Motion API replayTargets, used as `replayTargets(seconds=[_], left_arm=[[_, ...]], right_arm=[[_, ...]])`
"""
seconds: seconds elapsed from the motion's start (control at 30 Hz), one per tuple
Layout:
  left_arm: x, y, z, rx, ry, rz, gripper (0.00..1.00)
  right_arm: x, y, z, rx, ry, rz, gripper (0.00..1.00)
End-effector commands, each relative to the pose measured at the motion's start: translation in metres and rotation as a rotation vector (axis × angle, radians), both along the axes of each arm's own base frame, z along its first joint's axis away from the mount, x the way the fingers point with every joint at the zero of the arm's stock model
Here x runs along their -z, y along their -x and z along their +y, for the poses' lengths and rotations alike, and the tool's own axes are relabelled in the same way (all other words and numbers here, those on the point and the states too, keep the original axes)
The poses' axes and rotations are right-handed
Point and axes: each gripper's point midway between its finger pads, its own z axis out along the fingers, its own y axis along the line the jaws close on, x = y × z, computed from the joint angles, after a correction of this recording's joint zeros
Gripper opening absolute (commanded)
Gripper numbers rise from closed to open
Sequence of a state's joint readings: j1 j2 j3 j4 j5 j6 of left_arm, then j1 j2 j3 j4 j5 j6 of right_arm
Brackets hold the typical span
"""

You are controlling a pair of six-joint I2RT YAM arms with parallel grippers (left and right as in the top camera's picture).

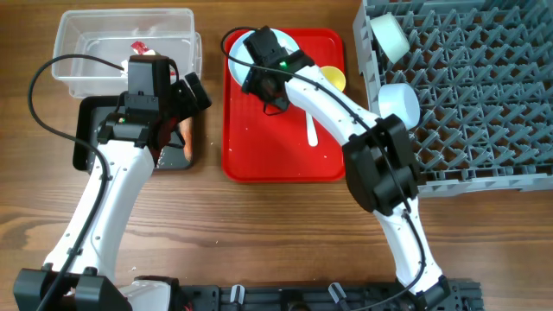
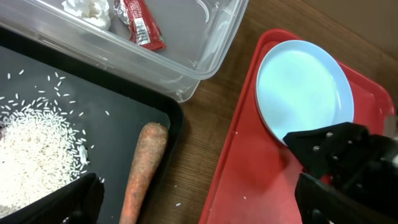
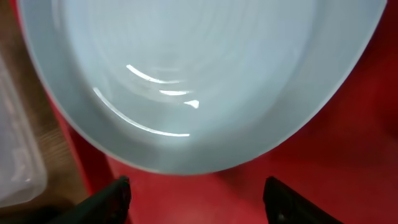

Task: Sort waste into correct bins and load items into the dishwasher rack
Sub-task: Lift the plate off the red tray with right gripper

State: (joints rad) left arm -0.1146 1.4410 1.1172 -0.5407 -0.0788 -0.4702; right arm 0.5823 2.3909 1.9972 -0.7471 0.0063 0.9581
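Observation:
The pale blue plate (image 1: 236,59) lies at the back left of the red serving tray (image 1: 285,160). My right gripper (image 1: 266,76) hovers open over its near rim; in the right wrist view the plate (image 3: 199,74) fills the frame with the open fingers (image 3: 199,196) over red tray. My left gripper (image 1: 186,99) is open and empty above the black tray (image 2: 124,106), which holds white rice (image 2: 31,149) and the orange carrot (image 2: 144,168). The clear tub (image 2: 205,56) holds the red wrapper (image 2: 140,25) and white scrap (image 2: 90,9). The brown lump is hidden.
The yellow cup (image 1: 333,79) and white spoon (image 1: 312,130) lie on the red tray. The grey dishwasher rack (image 1: 484,95) on the right holds a pale green bowl (image 1: 389,34) and a pale blue bowl (image 1: 399,102). Loose rice grains lie on the wood and tray.

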Motion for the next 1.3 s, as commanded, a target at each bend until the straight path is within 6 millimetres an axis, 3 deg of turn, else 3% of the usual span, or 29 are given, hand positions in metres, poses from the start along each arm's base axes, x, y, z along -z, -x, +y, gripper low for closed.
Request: replayTargets(seconds=[0.0, 0.27, 0.47, 0.73, 0.8, 1.03, 1.27], left_arm=[[0.001, -0.001, 0.003, -0.016, -0.001, 0.000, 1.00], [0.001, -0.001, 0.003, -0.017, -0.001, 0.000, 1.00], [0.001, -0.001, 0.003, -0.017, -0.001, 0.000, 1.00], [0.001, -0.001, 0.003, -0.016, -0.001, 0.000, 1.00], [0.001, -0.001, 0.003, -0.016, -0.001, 0.000, 1.00], [0.001, -0.001, 0.003, -0.016, -0.001, 0.000, 1.00], [0.001, -0.001, 0.003, -0.017, -0.001, 0.000, 1.00]], right_arm=[[0.026, -0.003, -0.017, 0.045, 0.075, 0.013, 0.66], [0.043, -0.007, -0.034, 0.072, 0.099, 0.043, 0.50], [0.044, -0.008, -0.041, 0.052, 0.122, 0.043, 0.39], [0.039, -0.022, -0.039, 0.002, 0.105, -0.010, 0.39], [0.030, -0.026, -0.029, -0.098, 0.088, -0.044, 0.45], [-0.011, -0.030, -0.026, -0.141, 0.072, -0.115, 0.47], [-0.016, -0.035, -0.024, -0.139, 0.067, -0.142, 0.46]])
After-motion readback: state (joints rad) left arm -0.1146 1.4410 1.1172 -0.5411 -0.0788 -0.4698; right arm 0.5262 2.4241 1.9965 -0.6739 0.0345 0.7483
